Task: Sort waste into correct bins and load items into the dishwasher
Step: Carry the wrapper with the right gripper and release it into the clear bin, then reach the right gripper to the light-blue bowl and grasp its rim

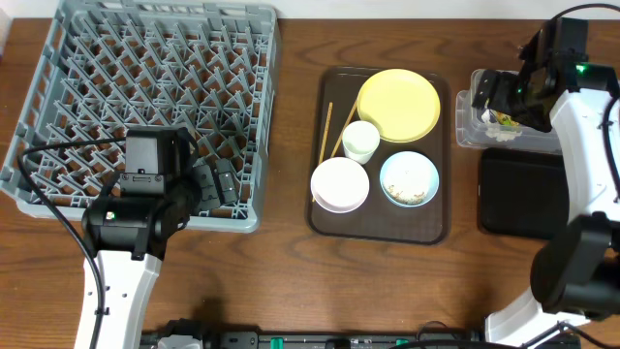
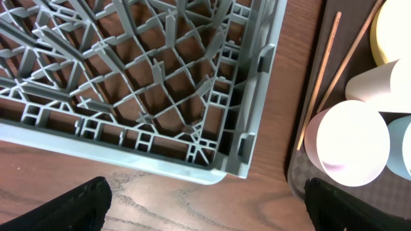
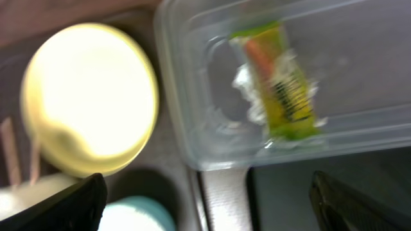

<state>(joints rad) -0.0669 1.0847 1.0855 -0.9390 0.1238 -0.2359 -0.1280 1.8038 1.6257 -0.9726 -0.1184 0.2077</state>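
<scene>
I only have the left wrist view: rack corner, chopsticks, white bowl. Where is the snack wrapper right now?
Observer: The snack wrapper lies inside the clear tub, with bits of white paper against it.
Operator: Is the right arm holding anything?
Observer: No. The right gripper hangs over the tub with its fingers apart and nothing gripped.
Operator: Any food in the dishes?
Observer: Yes, pale crumbs sit in the light blue bowl on the brown tray.
</scene>
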